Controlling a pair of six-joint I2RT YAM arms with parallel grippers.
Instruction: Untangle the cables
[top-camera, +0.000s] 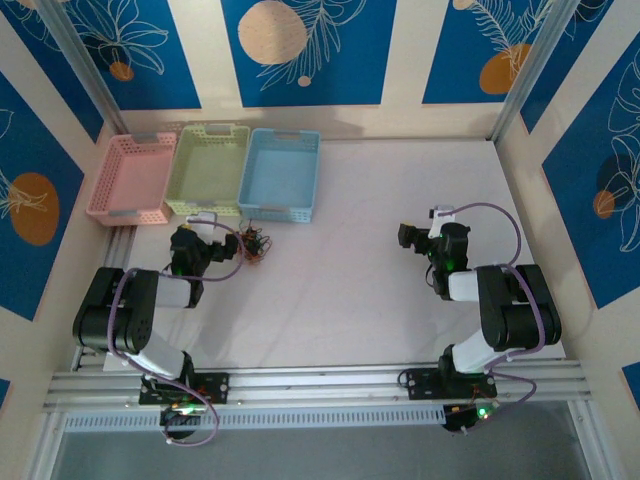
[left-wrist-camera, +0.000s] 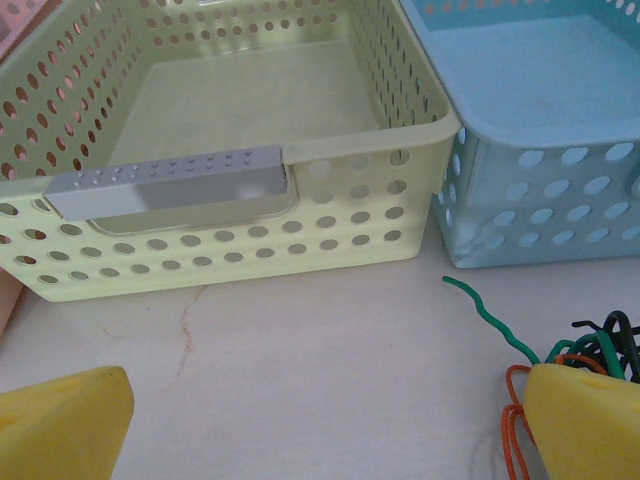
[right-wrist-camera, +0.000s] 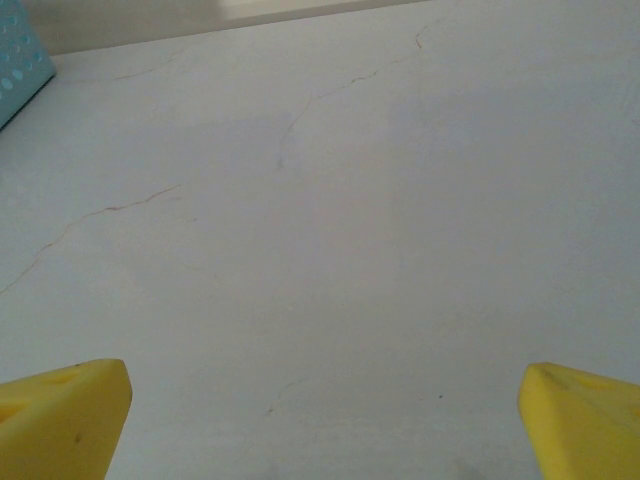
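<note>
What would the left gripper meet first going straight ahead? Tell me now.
The left gripper would probably meet the near wall of the green basket, past bare table; depth is unclear. The cables lie right of that line.

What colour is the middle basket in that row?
Pale green; the perforated plastic basket shows best in the left wrist view.

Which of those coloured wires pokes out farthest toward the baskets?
The green wire: its wavy end reaches toward the blue basket, while the orange wire and black wire stay bunched.
</note>
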